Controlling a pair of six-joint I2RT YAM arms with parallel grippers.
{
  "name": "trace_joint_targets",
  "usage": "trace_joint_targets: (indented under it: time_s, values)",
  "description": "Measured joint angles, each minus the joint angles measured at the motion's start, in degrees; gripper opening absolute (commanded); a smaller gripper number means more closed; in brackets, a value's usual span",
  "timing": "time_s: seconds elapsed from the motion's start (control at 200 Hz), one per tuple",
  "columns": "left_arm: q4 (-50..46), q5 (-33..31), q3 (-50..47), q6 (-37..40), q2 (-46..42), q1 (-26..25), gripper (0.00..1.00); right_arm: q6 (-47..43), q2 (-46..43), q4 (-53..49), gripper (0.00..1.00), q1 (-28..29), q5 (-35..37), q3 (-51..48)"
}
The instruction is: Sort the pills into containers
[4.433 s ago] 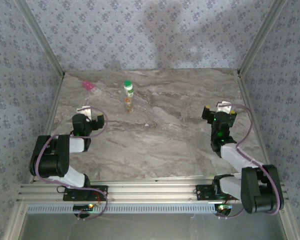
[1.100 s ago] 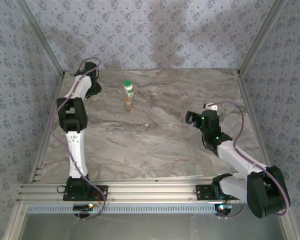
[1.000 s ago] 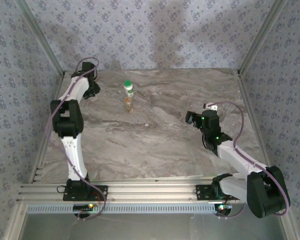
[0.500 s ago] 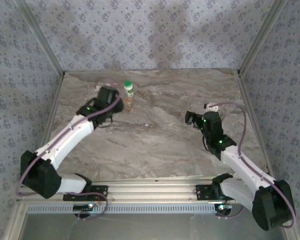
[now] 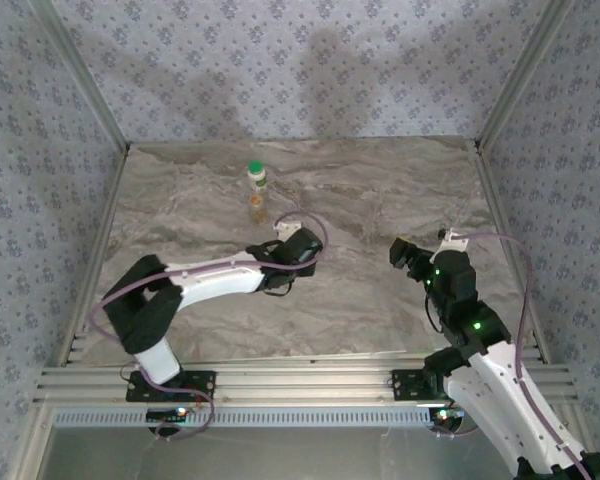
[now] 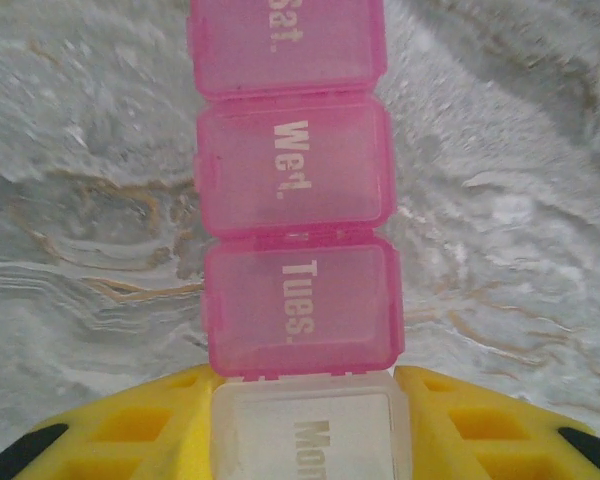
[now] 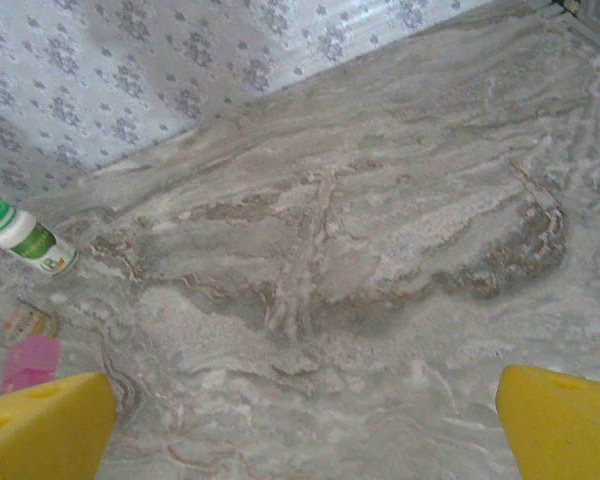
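My left claw [image 6: 310, 418] is clamped on the case [image 6: 295, 180]. A yellow finger [image 6: 145, 420] sits on each side of the clear "Mon" cell. The pink "Tues", "Wed" and "Sat" cells run out from it toward 12 o'clock, all lids down, over the table [image 6: 520, 200]. From above, this claw hangs mid-table, at about 5 o'clock from the vial [image 5: 259, 208]. The bottle [image 5: 257, 177] stands just beyond the vial at 12 o'clock, green cap on. My right claw [image 7: 305, 410] is spread wide with nothing between its fingers. It sits well off at 3 o'clock from the left one, looking across bare marble toward the bottle.

I judge the sorting barely begun. The case is in hand, but its lids and the bottle's cap are closed, and I cannot make out any pill, in or out of a container. Opening, pouring and sorting all remain.
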Motion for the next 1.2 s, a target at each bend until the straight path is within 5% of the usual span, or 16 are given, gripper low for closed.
trace_joint_targets:
  time_s: [0.58, 0.85, 1.204]
  values:
    - [9.57, 4.37, -3.85, -4.13, 4.00, 1.46, 0.67, 0.09, 4.44, -4.52, 1.00, 2.08, 0.22, -1.95]
    - [7.02, 0.59, -12.46, -0.79, -19.06, 7.17, 0.71, -1.84, 15.87, -4.28, 1.00, 10.58, 2.36, 0.57]
    - [-0.42, -15.78, -28.63, 2.82, -51.93, 9.20, 0.82, -7.50, 54.62, -2.97, 1.00, 26.80, 6.29, 23.58]
